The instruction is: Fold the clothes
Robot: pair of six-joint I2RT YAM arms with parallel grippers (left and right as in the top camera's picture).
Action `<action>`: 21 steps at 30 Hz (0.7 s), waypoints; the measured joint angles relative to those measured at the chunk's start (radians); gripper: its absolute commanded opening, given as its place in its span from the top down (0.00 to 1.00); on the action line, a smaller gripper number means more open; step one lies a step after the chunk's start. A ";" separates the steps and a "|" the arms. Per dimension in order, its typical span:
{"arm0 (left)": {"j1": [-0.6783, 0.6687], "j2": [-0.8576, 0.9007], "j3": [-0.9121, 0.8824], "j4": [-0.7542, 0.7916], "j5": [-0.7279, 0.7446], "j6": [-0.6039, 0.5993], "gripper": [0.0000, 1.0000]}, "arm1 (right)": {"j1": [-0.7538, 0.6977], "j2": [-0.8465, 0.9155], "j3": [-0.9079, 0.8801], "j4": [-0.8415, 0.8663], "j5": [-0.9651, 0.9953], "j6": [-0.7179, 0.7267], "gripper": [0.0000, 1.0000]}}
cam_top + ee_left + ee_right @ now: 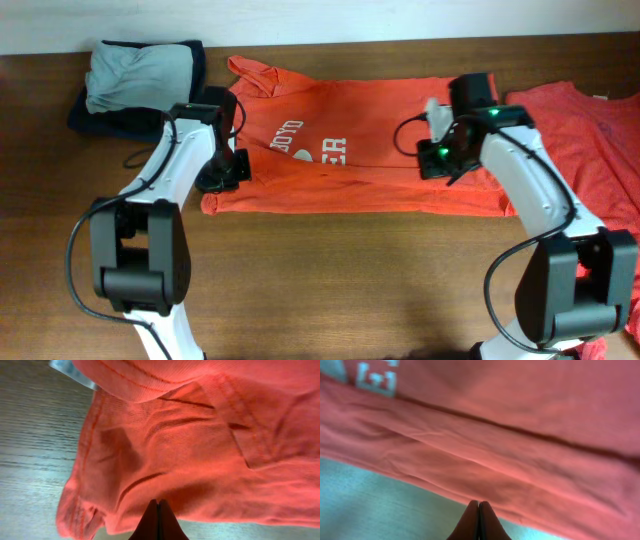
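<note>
**Orange T-shirt lying crosswise, one arm at each end**

From overhead, an orange-red T-shirt [360, 165] lies on the wooden tabletop [340, 285], apparently doubled lengthwise into a wide band. Its long axis runs from 9 o'clock to 3 o'clock. White lettering shows left of centre.

The left arm [165, 175] reaches the 9 o'clock end, and the left jaws sit at the shirt's short edge. The right arm [530, 180] puts the right jaws over the band toward 3 o'clock, a little short of that end. Each arm is the nearer one to its own end.

In both wrist views the jaws are clenched, tips meeting, and red cloth fills the view toward 12 o'clock. Whether any cloth is nipped between them cannot be told.

The coming fold probably carries one end toward the other along that 9-to-3 line, so it depends on each arm holding its own end.

A second orange-red shirt [590, 140] lies just beside, at 3 o'clock. A folded dark and grey pile [140, 75] sits near 10 o'clock.
</note>
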 measured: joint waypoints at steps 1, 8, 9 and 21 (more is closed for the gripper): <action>0.000 0.008 0.000 0.000 0.003 0.000 1.00 | 0.018 0.000 -0.006 0.017 0.000 -0.016 0.96; 0.000 0.022 0.000 -0.024 -0.050 0.000 0.99 | 0.118 0.000 -0.109 0.183 0.000 -0.157 0.96; 0.000 0.023 0.000 -0.029 -0.059 0.000 1.00 | 0.127 0.000 -0.119 0.192 -0.003 -0.167 0.96; 0.000 0.071 -0.048 -0.002 -0.143 -0.019 0.99 | 0.159 0.071 -0.127 0.256 -0.091 -0.406 0.96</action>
